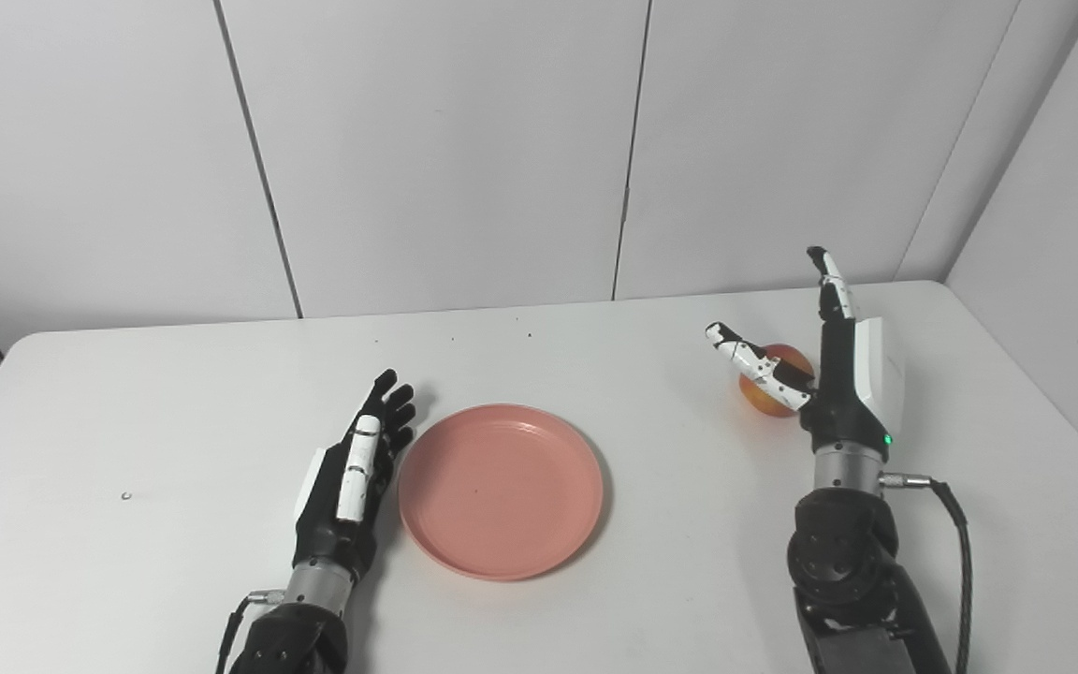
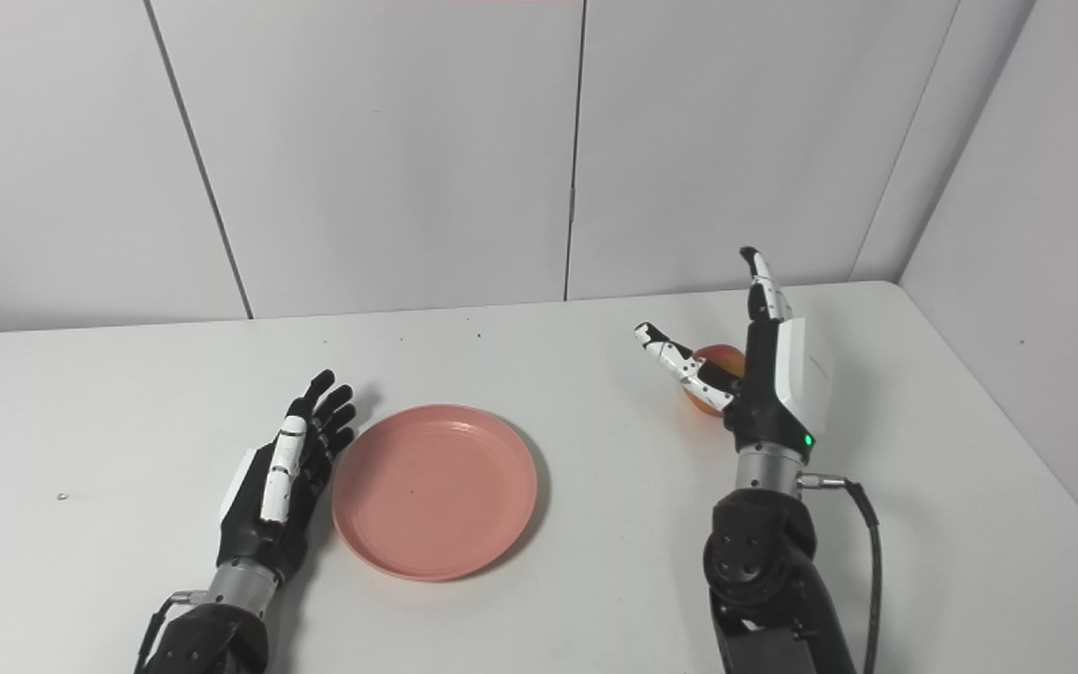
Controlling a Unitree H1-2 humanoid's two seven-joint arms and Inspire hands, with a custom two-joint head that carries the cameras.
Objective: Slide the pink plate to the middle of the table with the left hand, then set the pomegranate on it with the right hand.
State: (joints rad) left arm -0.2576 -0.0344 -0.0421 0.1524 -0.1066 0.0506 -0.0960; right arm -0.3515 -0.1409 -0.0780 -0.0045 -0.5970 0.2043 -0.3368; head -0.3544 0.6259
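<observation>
On the left, the black and white left hand [image 1: 352,477] lies low on the flat white tabletop [image 1: 127,412]. Its fingers [image 1: 392,404] are straight and spread apart, and they hold nothing. The hand sits just beside the left rim of the round pink plastic plate [image 1: 500,490], so close that I cannot tell if it touches. The plate lies flat and bare, close to the middle of the tabletop, a little toward the near edge.

On the right, the black and white right hand [image 1: 829,360] stands up with its fingers [image 1: 831,276] pointing up and its thumb sticking out to the left. It is wide open and grips nothing. The small round red and orange pomegranate [image 1: 768,393] sits on the tabletop just behind the thumb, partly hidden by it, well apart from the plate.

I think the sliding step is done or nearly done, and the fruit step is starting. Next, the right hand should curl around the fruit, hold it snugly, lift it, carry it left and set it down softly so it does not roll off.

I see no words, brands or labels anywhere, only a small green light on the right hand
</observation>
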